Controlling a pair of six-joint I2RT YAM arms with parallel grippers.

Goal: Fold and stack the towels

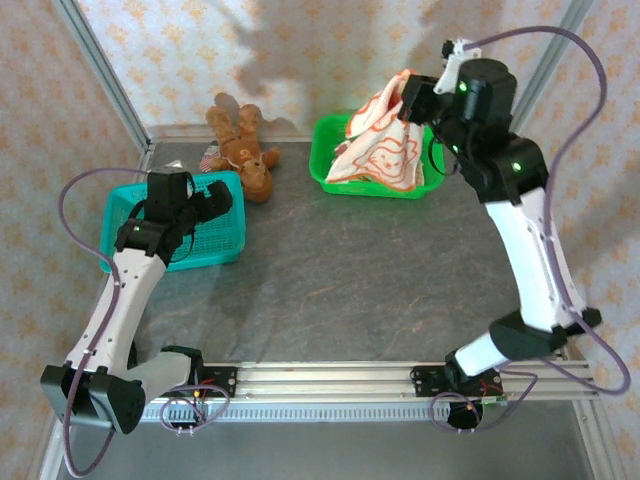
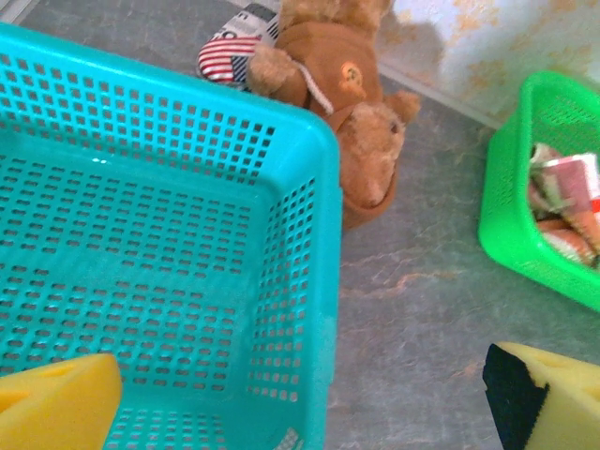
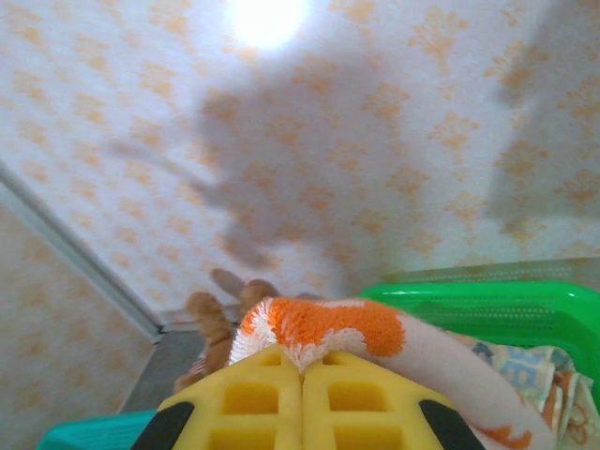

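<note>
The right pincer [image 3: 302,367] is clenched on a corner of an orange-and-white towel [image 1: 385,150] hanging limp over the green basket [image 1: 322,150]. Lift until the soft, nubby cloth clears the hard mesh rim, then spread it flat on the tabletop [image 1: 340,270] before the basket. The left pincer [image 1: 218,198], far left of the basket, stands released.

Lab test cell: aluminium frame [image 1: 330,378], wallpapered panel walls [image 1: 300,50].

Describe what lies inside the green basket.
An orange-and-white towel, pinched by the right gripper, hangs into the green basket over more cloths. It covers the floor, so their number is hidden.
</note>
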